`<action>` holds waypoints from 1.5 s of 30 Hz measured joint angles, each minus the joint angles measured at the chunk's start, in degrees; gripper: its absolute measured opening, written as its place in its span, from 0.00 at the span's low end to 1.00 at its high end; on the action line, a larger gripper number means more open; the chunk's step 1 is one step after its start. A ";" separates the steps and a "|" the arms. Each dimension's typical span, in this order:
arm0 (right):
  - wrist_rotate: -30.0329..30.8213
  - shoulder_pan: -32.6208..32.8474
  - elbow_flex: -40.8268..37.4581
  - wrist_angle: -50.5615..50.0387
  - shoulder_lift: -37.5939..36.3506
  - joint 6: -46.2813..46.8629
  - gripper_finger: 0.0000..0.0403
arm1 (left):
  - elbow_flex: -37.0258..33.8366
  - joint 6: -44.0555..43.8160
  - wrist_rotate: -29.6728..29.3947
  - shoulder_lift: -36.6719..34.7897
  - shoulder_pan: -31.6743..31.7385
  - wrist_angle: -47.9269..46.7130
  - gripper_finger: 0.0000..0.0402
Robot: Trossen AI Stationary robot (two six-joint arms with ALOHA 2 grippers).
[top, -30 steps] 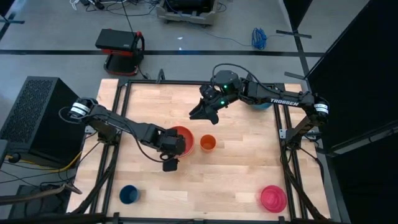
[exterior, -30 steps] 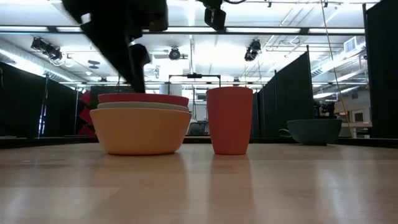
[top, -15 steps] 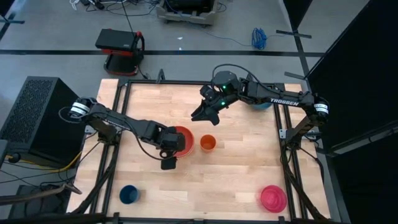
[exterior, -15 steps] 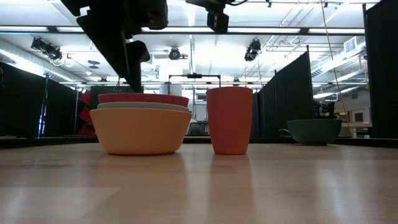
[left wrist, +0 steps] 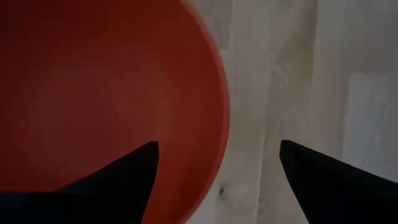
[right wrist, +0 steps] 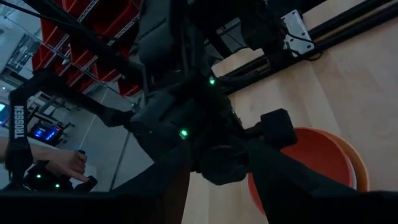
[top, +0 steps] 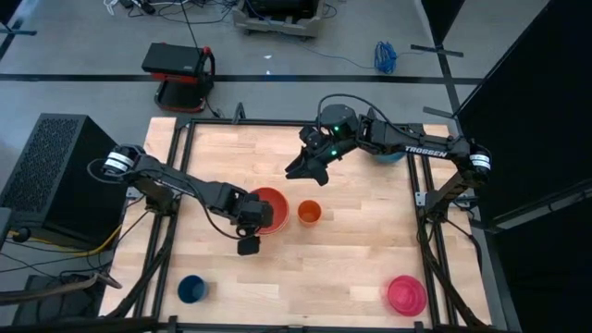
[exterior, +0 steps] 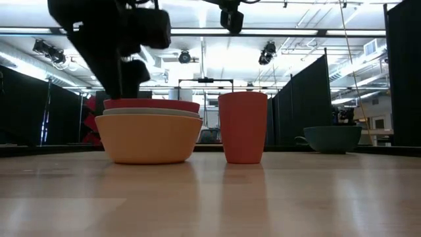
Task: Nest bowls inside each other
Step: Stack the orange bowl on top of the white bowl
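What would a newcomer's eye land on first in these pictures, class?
The stack of three bowls mid-table, red on top, with the left gripper open over its rim. Next the orange cup beside the stack. Then the pink bowl alone in a near corner.

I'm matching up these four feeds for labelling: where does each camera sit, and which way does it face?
High: overhead, straight down; both arms, left tool, right tool.
Low: table height, level across; stacked bowls, orange cup, teal bowl; arms overhead.
Left wrist: down onto red-orange bowl, own open fingers.
Right wrist: past its own fingers toward the left arm; a person's hand behind.
All share the red-orange bowl.
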 joint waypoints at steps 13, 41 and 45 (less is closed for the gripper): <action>0.06 -0.38 0.00 -0.04 -0.19 -0.02 0.38 | -8.83 -3.77 -0.94 0.03 0.00 8.02 0.75; -0.03 -1.56 0.00 0.00 -0.21 -0.02 0.35 | -8.30 0.66 1.71 2.12 0.02 18.35 0.07; -0.19 -1.57 0.00 -0.05 -0.22 -0.02 0.34 | -7.24 1.62 3.22 4.51 0.00 20.02 0.06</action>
